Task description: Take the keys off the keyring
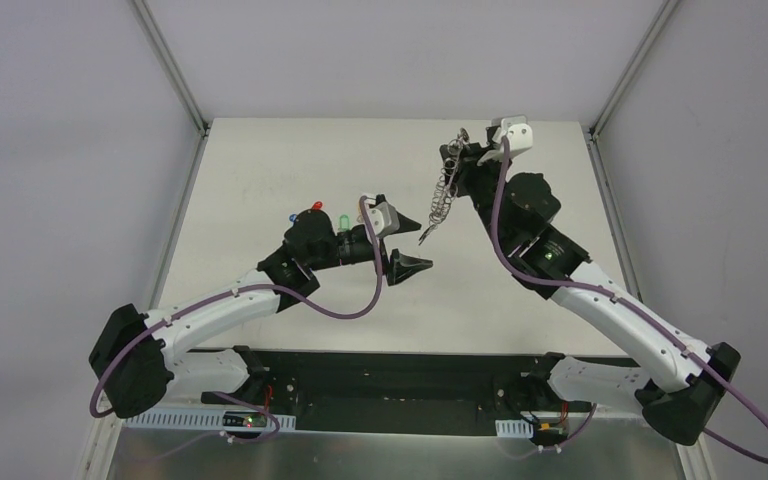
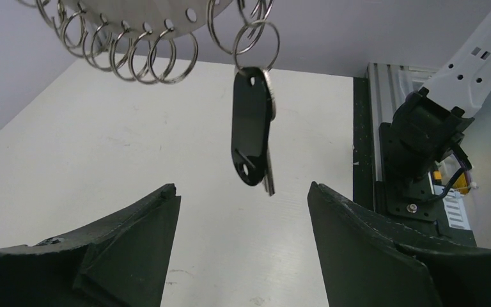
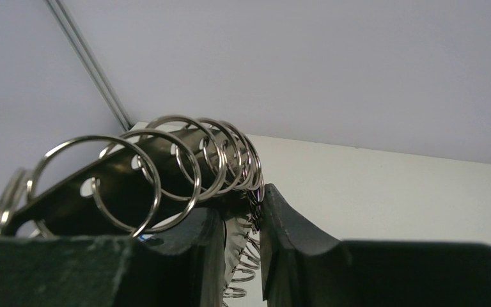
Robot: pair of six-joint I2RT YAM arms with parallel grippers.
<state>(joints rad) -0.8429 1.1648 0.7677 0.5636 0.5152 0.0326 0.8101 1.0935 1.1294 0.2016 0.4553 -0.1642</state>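
Keyring (image 1: 447,185), a large silvery metal ring with punched holes and many small wire loops strung along its rim: held in the air above the white worktop (image 1: 260,160), toward 1 o'clock in the overhead view, hanging edge-on and slightly tilted. Clamped at its upper end by the right tool (image 1: 457,152). In the right wrist view, both black fingers pressed onto the thin metal plate of the keyring (image 3: 166,173), with loops fanned out from 10 to 12 o'clock above the fingertips.

Dark-tagged key (image 2: 250,128), a small silver metal key with a dark oval plastic tag: hanging from a wire loop at the low end of the ring, at 12 o'clock in the left wrist view. Dangling free, touching neither finger. Lower tip about level with the fingertips and centred in the gap between them; cannot tell whether it lies inside the gap in depth.

Left tool (image 1: 418,243): just below the hanging key, pointing toward 3 o'clock in the overhead view. Jaws wide apart, gripping nothing.

Loose keys on the worktop at 10 to 12 o'clock of the left wrist: blue tag (image 1: 293,216), red tag (image 1: 317,207), green tag (image 1: 344,221), partly hidden behind the arm.
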